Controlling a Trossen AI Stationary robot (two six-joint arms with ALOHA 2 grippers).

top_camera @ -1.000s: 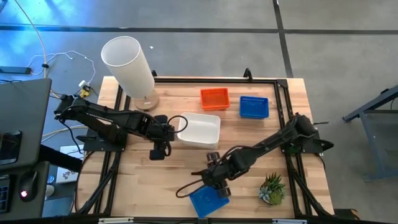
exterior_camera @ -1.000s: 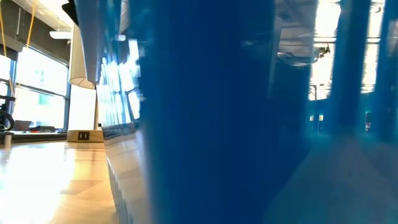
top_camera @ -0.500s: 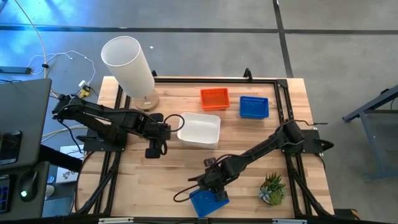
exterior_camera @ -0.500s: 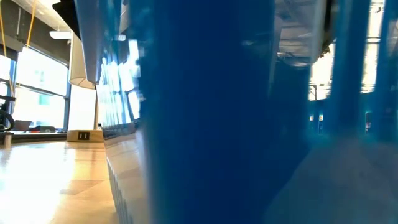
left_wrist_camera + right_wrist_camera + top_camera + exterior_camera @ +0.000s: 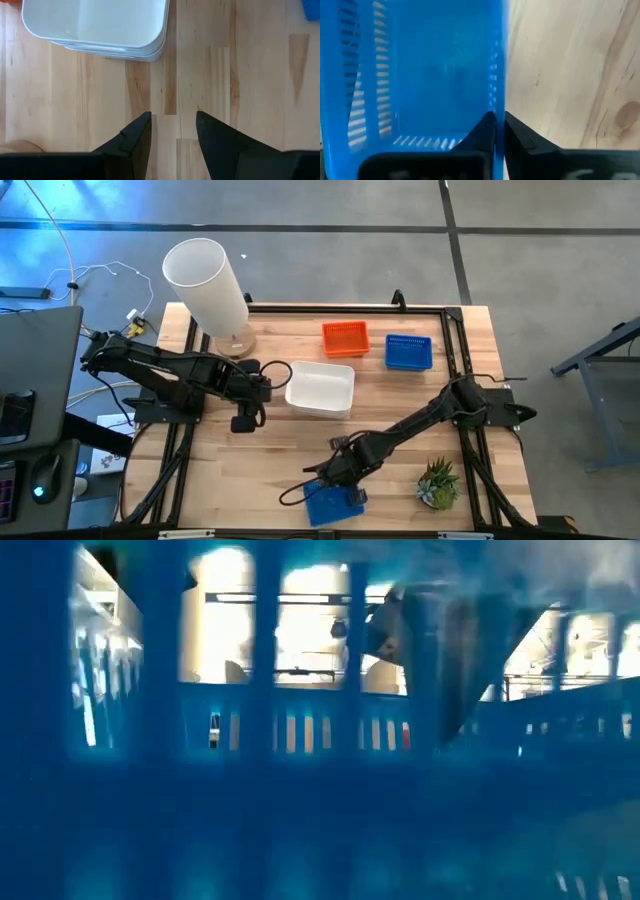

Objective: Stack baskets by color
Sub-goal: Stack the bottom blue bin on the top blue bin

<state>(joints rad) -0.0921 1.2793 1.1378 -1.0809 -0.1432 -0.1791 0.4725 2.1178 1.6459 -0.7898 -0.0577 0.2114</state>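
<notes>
A blue mesh basket (image 5: 332,504) stands at the table's near edge and fills the low view (image 5: 320,740). My right gripper (image 5: 336,478) (image 5: 500,125) is shut on its wall. Nested white baskets (image 5: 320,388) (image 5: 97,25) sit mid-table. At the far side an orange basket (image 5: 345,338) and another blue basket (image 5: 408,352) rest on the wood. My left gripper (image 5: 240,420) (image 5: 172,127) hangs open over bare wood, left of the white baskets, with nothing between its fingers. My right gripper pinches the blue basket's mesh far wall (image 5: 499,107) at its rim, near the right end of that wall. One finger (image 5: 482,132) is inside the basket and the other (image 5: 525,140) outside. The fingers come steeply from above, slanting from the far right. The basket stands upright.
A tall white cylinder (image 5: 210,285) on a wooden base stands at the far left corner. A small green potted plant (image 5: 438,483) sits near the front right, close to my right arm. Bare wood lies between the white baskets and the near edge.
My right gripper has dropped onto the blue basket at the near edge and shut on its wall. The basket has turned a little, and its mesh now faces the low camera. My left gripper has drawn back toward the table's left edge, away from the white baskets, staying open.
</notes>
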